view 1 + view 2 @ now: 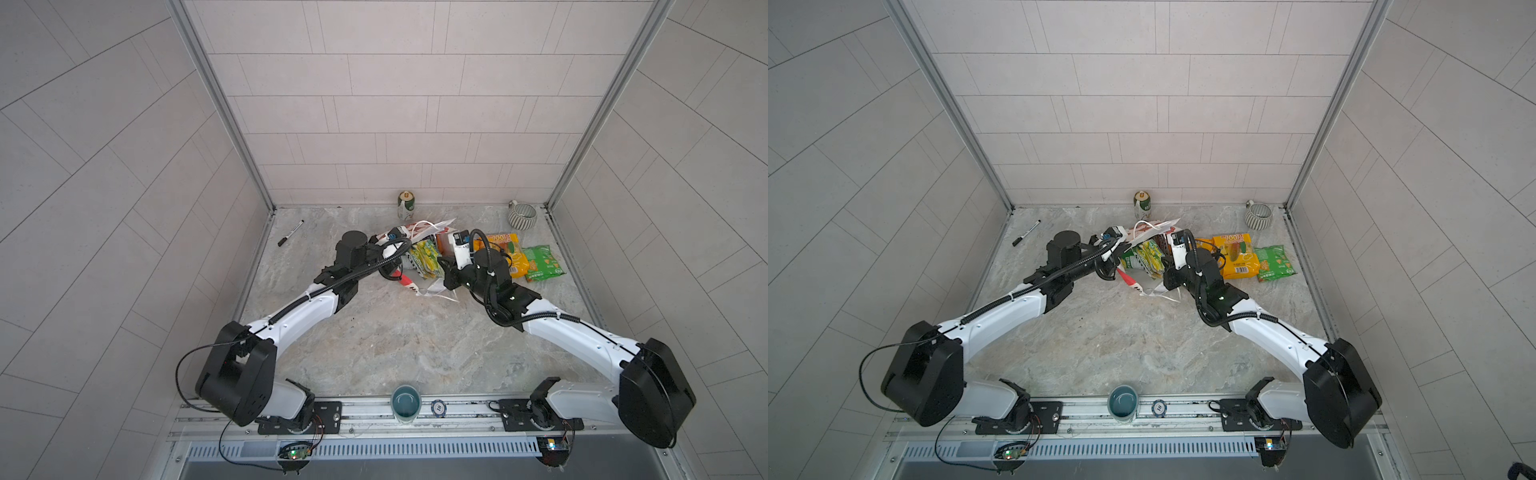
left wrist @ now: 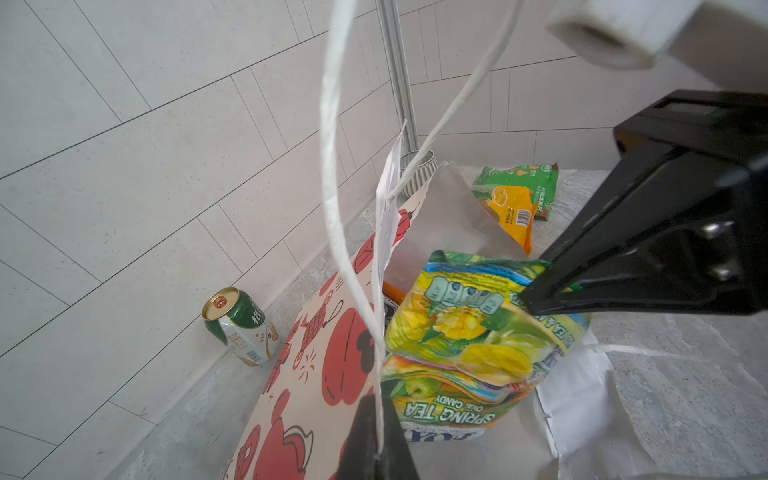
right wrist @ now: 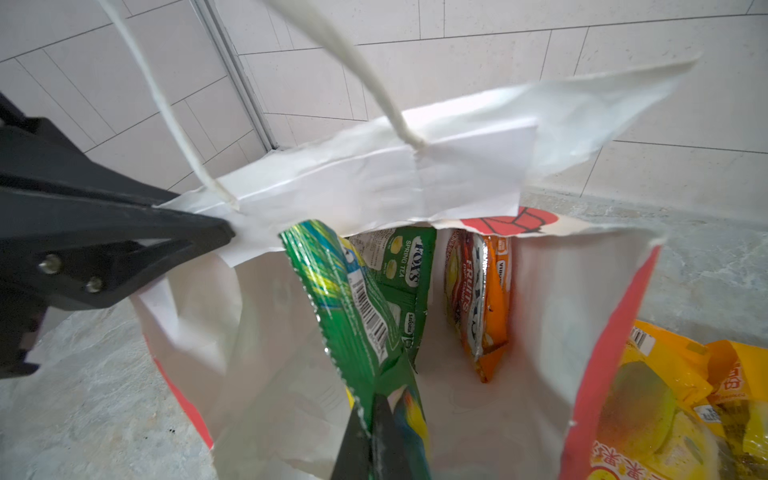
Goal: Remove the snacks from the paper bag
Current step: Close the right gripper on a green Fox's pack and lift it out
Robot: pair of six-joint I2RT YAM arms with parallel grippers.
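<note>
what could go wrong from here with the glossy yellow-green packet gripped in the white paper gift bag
1. The right gripper pinches only the edge of the glossy yellow-green snack packet; it may slip free.
2. The left gripper clamps just the ragged rim of the white paper bag; a tug could tear it.
3. The white cord handle loops close by and might snag.

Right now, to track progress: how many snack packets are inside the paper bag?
3: a green packet pinched by the right gripper, a Spring Tea packet behind it, an orange packet beside them. Others may be hidden.
</note>
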